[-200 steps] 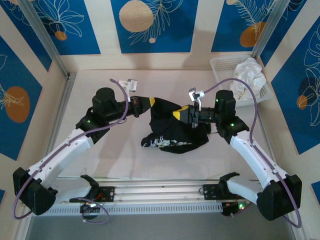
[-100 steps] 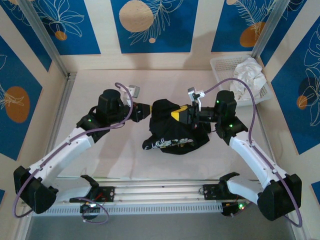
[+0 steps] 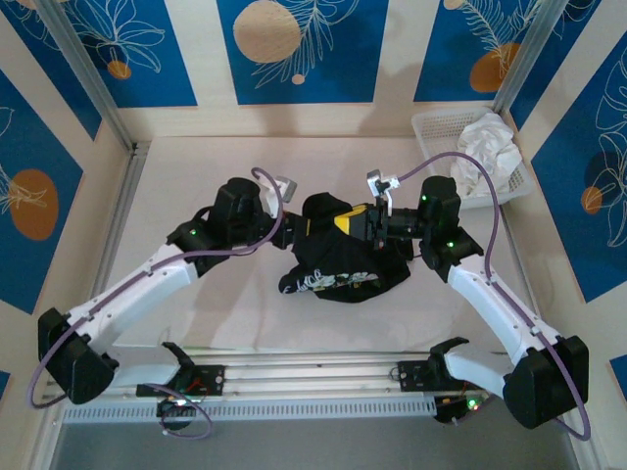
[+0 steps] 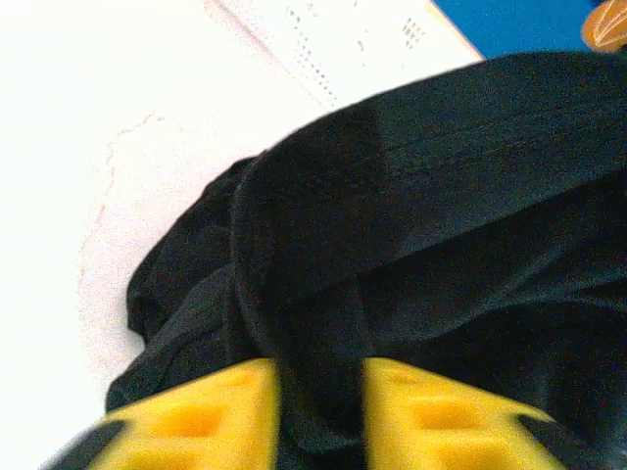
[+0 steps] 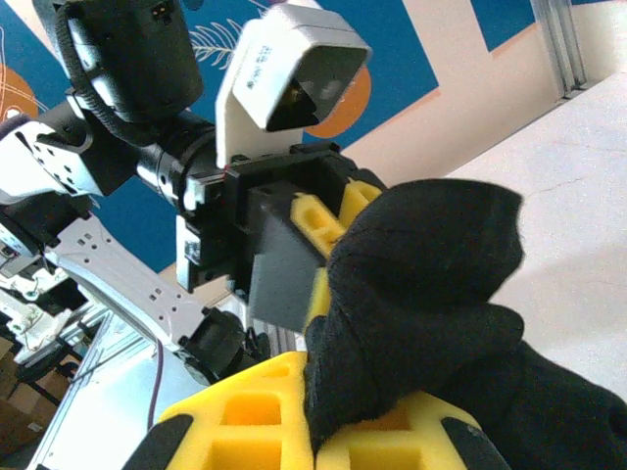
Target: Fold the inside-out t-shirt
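Right gripper [image 5: 315, 416]: clamped on a bunch of black t-shirt [image 3: 338, 264]. Left gripper [image 4: 318, 397]: jaws narrow, a fold between them, not yet pinched. Shirt lay crumpled between both, left of the basket [image 3: 428, 125]. To do well: confirm both holds, then draw apart evenly to spread the cloth.

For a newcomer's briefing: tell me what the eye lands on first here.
A crumpled black t-shirt lies mid-table, pinched at its far edge by the right gripper, while the left gripper, facing it, is still closing on the shirt. A white cloth sits bunched in the basket at the far right corner.
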